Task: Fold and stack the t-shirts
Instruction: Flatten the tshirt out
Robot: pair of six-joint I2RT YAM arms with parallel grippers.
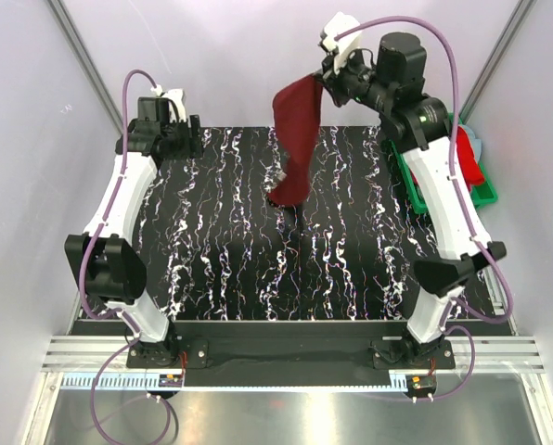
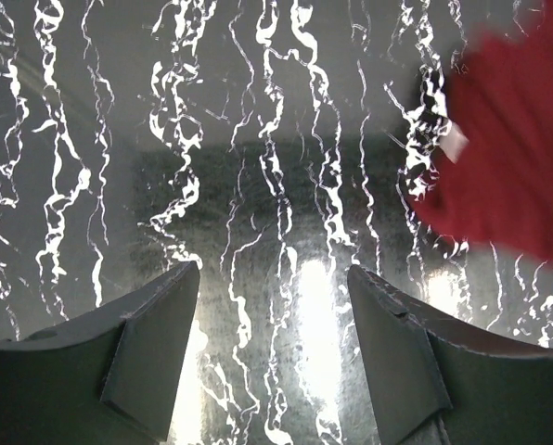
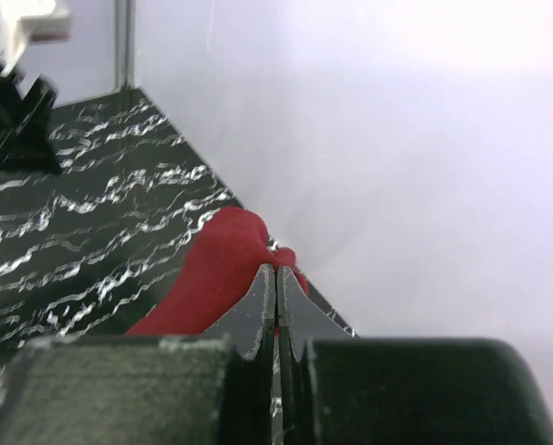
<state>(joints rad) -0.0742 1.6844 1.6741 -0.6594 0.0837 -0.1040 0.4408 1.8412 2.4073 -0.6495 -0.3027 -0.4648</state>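
A dark maroon t-shirt (image 1: 297, 139) hangs bunched from my right gripper (image 1: 326, 82), which is shut on its top edge high above the table's far middle; its lower end just reaches the table. In the right wrist view the cloth (image 3: 216, 269) bulges past the closed fingertips (image 3: 276, 271). My left gripper (image 1: 182, 137) is open and empty over the far left of the table; in its wrist view (image 2: 273, 278) the shirt (image 2: 513, 139) shows blurred at the upper right. A bright red shirt (image 1: 470, 170) lies in the bin at the right.
A green plastic bin (image 1: 485, 193) stands at the table's far right edge, partly behind my right arm. The black table with white marbling (image 1: 258, 269) lies between the arms. White walls enclose the back and both sides.
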